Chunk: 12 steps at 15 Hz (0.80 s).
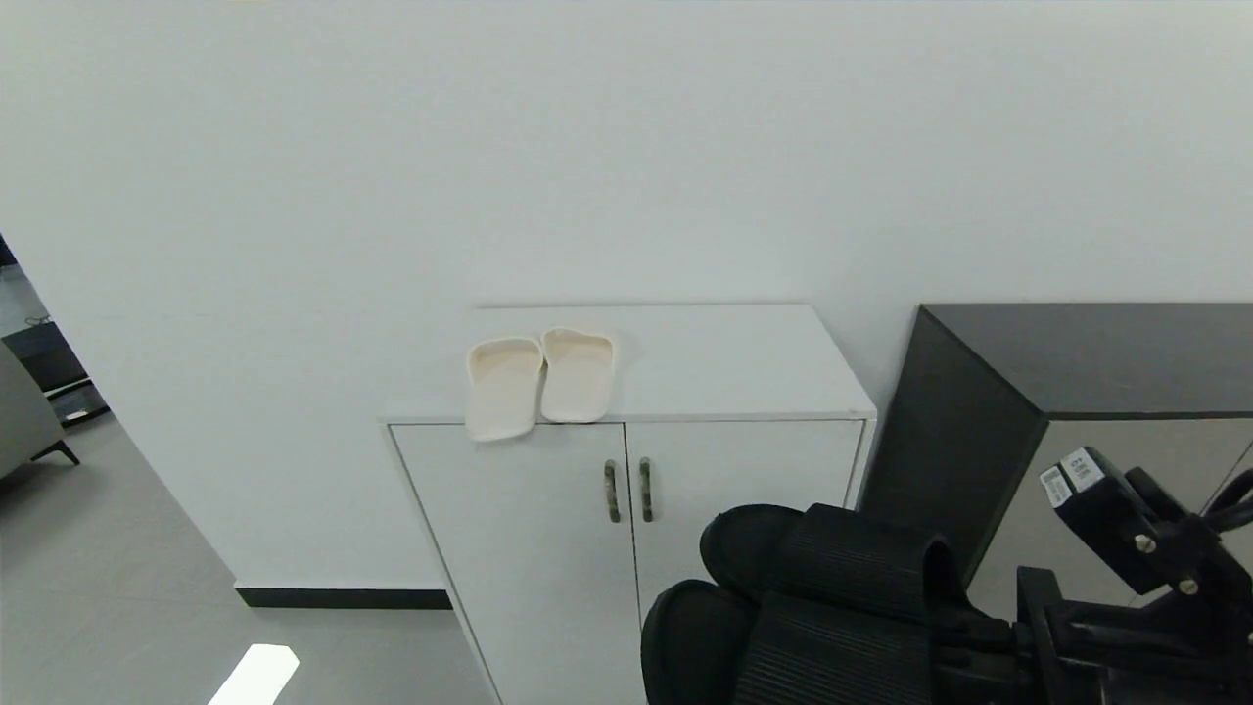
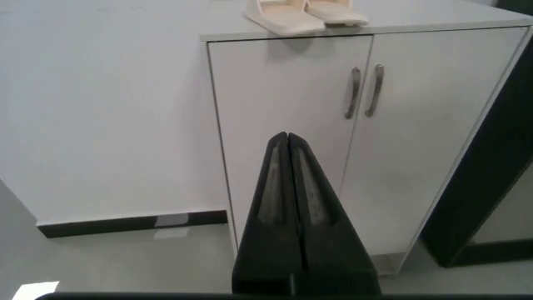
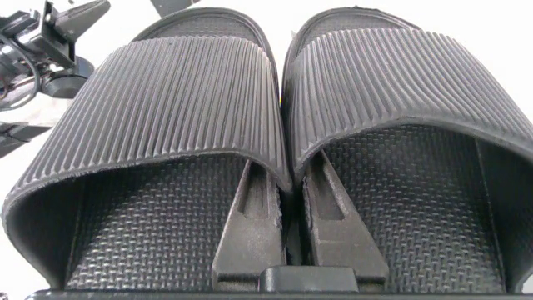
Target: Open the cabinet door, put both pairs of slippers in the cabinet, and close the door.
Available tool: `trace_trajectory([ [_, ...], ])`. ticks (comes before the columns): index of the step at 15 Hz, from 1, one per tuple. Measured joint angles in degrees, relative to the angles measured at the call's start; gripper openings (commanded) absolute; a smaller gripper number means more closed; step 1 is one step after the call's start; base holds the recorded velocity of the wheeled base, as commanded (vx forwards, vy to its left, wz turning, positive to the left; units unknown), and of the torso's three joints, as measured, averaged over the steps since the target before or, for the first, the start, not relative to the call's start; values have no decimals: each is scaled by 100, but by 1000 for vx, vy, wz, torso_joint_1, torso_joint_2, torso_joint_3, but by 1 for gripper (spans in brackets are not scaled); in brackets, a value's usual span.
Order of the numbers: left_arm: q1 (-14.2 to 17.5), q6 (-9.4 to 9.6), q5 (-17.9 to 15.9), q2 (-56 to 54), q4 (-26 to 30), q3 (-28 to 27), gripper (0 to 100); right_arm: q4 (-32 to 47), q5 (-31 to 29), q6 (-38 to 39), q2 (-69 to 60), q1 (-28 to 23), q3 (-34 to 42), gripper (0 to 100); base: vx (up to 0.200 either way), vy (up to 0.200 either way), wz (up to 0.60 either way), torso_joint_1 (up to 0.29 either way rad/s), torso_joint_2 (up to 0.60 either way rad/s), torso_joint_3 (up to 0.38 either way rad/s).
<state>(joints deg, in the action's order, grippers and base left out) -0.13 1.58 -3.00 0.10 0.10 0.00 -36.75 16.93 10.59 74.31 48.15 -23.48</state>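
Right gripper [image 3: 285,171] is clenched on adjoining walls of the black slippers [image 3: 200,92], judged light, soft, grippy; left gripper [image 2: 287,142] is clenched empty, handles [image 2: 354,92] ahead.

Head high, left wrist low: both face cabinet [image 1: 529,529]; right wrist close-up.

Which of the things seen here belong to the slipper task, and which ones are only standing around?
For the job:
white cabinet, doors shut
cream slippers on its top
black slippers, clamped in the right gripper
left gripper, jaws shut, holding nothing

Just standing there:
black sideboard beside the cabinet
grey seat at the far left
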Motion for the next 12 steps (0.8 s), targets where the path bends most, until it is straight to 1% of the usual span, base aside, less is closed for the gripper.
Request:
trace_trajectory([
  [9, 4, -11, 10, 0, -2, 0, 0, -5, 13, 2, 93, -2, 69, 0, 0, 0, 0, 0, 0, 0],
  [10, -2, -17, 11, 0, -5, 0, 0, -13, 17, 2, 101, -2, 77, 0, 0, 0, 0, -90, 173, 100],
  [12, 0, -33, 10, 0, 0, 0, 0, -13, 15, 2, 110, -4, 80, 0, 0, 0, 0, -176, 400, 212],
])
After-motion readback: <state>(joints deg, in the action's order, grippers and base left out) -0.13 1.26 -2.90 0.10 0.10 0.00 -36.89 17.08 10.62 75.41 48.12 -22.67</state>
